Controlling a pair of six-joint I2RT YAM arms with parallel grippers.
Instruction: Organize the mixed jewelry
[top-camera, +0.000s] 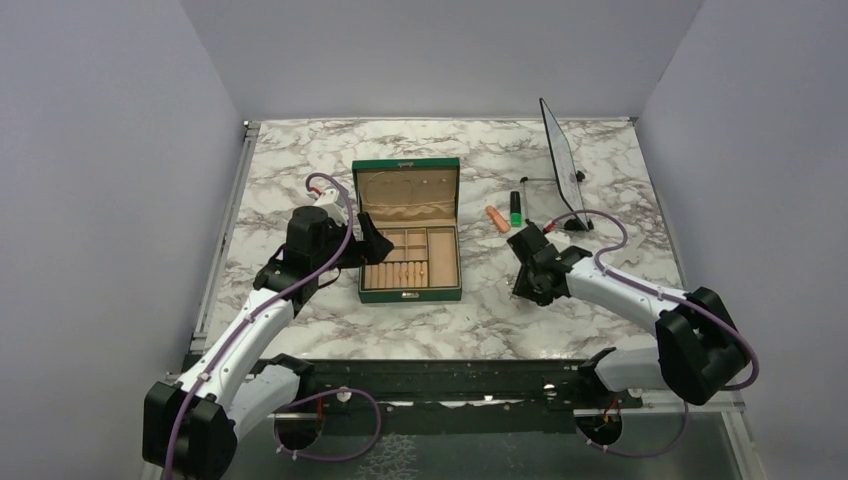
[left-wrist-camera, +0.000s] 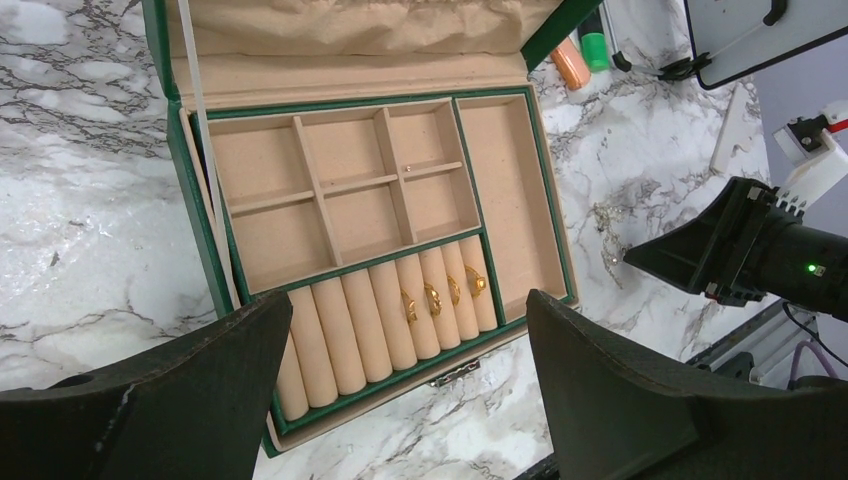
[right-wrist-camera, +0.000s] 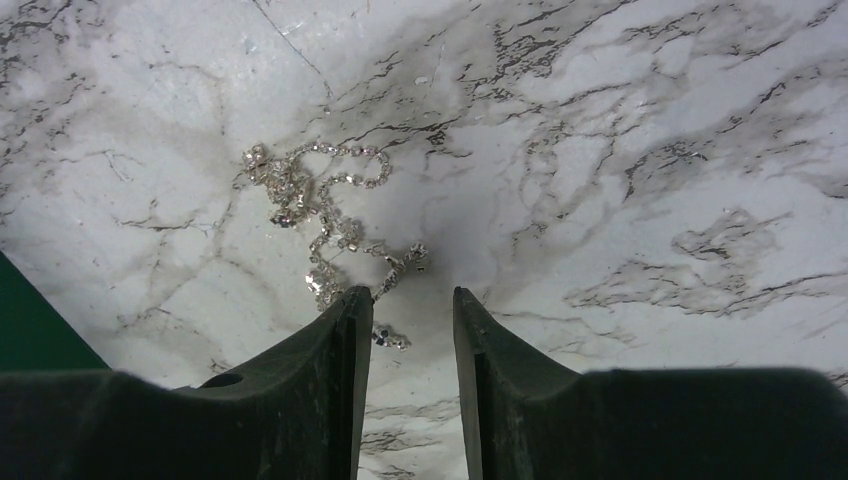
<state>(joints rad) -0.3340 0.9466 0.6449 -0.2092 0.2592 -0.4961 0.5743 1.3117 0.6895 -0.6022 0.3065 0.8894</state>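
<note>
Chain lies bunched on the table right of the box, toward the near edge; rings sit in the box's rolls. Right gripper stands narrow, empty, at the chain's tail. Left gripper hangs wide over the box. Risk: a pinch on the tail alone slips off or misses.

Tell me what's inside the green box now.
In the green box, four gold rings sit on the ring rolls; the other compartments look empty. The left hand covers part of its left side.
</note>
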